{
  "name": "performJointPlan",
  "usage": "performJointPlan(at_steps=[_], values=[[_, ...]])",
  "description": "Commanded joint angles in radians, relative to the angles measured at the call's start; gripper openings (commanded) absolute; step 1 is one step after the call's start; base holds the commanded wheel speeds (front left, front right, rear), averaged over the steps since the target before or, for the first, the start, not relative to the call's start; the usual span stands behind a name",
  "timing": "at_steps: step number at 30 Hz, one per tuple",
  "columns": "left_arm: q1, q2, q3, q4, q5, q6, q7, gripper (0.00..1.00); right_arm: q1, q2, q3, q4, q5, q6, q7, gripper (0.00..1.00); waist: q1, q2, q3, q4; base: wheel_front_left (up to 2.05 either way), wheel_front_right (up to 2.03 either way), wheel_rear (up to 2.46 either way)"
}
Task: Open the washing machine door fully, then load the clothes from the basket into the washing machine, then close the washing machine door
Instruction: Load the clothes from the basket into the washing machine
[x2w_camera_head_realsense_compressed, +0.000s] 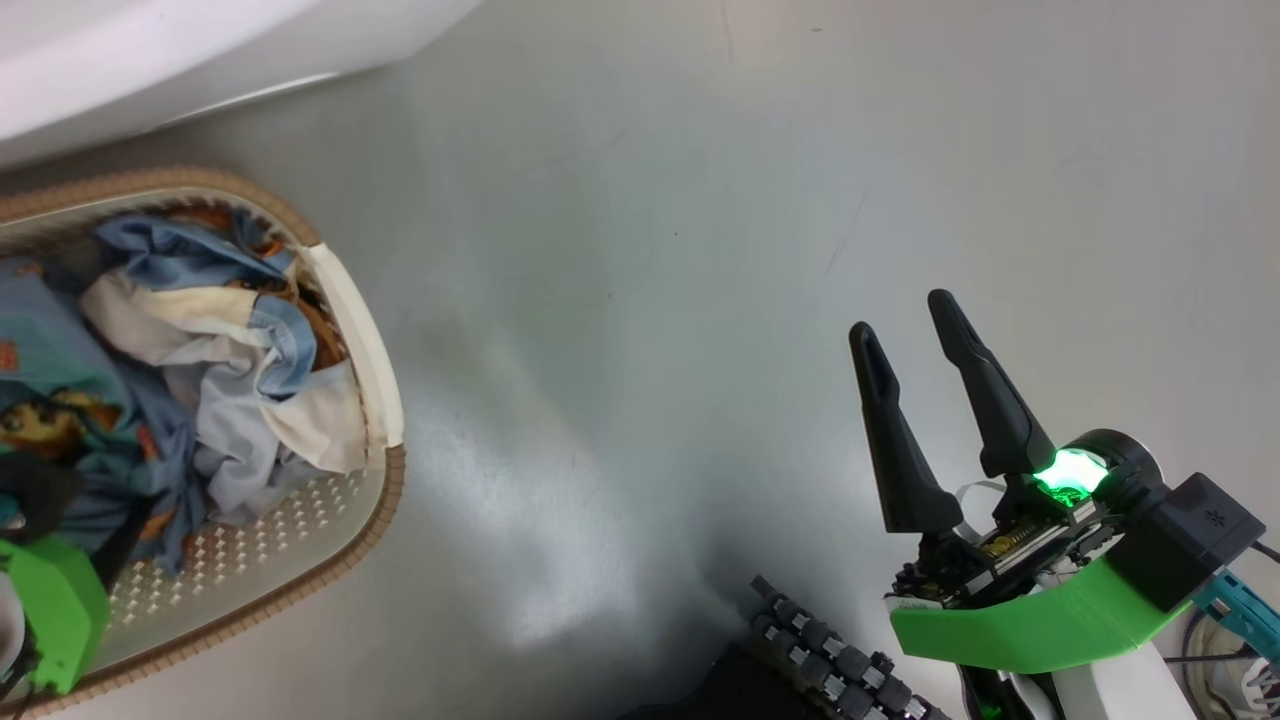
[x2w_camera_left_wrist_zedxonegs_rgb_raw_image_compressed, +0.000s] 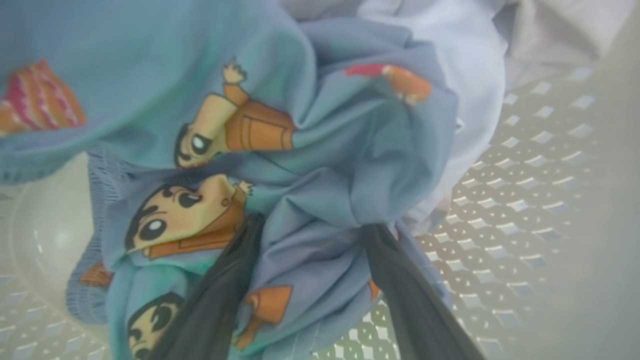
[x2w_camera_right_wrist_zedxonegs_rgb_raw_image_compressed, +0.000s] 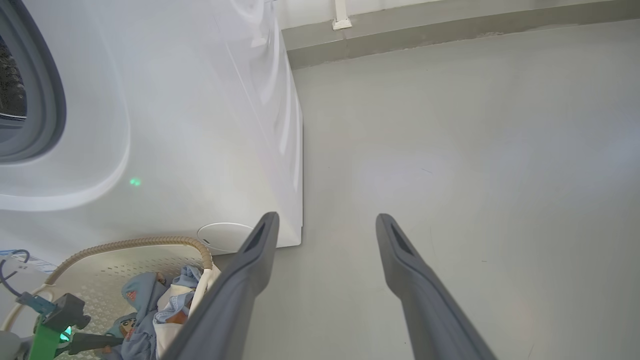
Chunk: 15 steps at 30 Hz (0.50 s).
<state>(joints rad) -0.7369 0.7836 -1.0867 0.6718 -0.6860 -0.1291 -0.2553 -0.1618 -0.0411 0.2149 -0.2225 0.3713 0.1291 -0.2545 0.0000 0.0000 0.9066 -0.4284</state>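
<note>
Two fingers of the left gripper (x2w_camera_left_wrist_zedxonegs_rgb_raw_image_compressed: 315, 225) stand apart astride a bunched fold of soft light-blue cartoon-print clothes (x2w_camera_left_wrist_zedxonegs_rgb_raw_image_compressed: 310, 150), directly ahead in the cream perforated plastic basket (x2w_camera_left_wrist_zedxonegs_rgb_raw_image_compressed: 525, 200); the right gripper (x2w_camera_head_realsense_compressed: 900, 320), likewise spread and empty, hangs well apart over floor (x2w_camera_head_realsense_compressed: 650, 300).

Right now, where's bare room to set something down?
Bare: grey floor between the cream perforated plastic basket and the right gripper; also the basket's near-right corner. Crowded: basket's left, blue cartoon-print clothes around the left gripper.

The grey floor (x2w_camera_head_realsense_compressed: 700, 250) bears the basket (x2w_camera_head_realsense_compressed: 368, 350) beside the washing machine (x2w_camera_right_wrist_zedxonegs_rgb_raw_image_compressed: 200, 125)
</note>
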Motion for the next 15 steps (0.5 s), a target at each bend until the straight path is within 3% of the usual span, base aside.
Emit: performJointPlan(at_steps=[1,5,6,7,15], values=[[-0.006,0.039,0.003,0.018,-0.011,-0.002,-0.006,1.0,0.045,-0.009,0.02,-0.025,0.012,0.002,-0.007,1.0,0.0,0.0,-0.002,-0.006,0.0,0.0,0.0],[-0.05,0.02,-0.024,0.065,-0.033,-0.002,-0.006,1.0,0.049,-0.009,0.012,-0.027,0.009,0.002,-0.007,1.0,0.0,0.0,-0.008,-0.004,0.0,0.0,0.0],[-0.057,0.013,-0.027,0.073,-0.041,-0.002,-0.006,0.7,0.049,-0.009,0.01,-0.026,0.008,0.002,-0.007,1.0,0.0,0.0,-0.01,-0.002,0.0,0.0,0.0],[-0.064,0.006,-0.028,0.077,-0.046,-0.002,-0.006,0.0,0.049,-0.009,0.009,-0.025,0.008,0.002,-0.007,1.0,0.0,0.0,-0.012,-0.001,0.0,0.0,0.0],[-0.076,-0.017,-0.066,0.061,-0.107,-0.002,-0.006,0.0,0.036,-0.009,-0.003,-0.011,0.003,0.002,-0.007,1.0,0.0,0.0,-0.043,0.017,0.0,0.0,0.0]])
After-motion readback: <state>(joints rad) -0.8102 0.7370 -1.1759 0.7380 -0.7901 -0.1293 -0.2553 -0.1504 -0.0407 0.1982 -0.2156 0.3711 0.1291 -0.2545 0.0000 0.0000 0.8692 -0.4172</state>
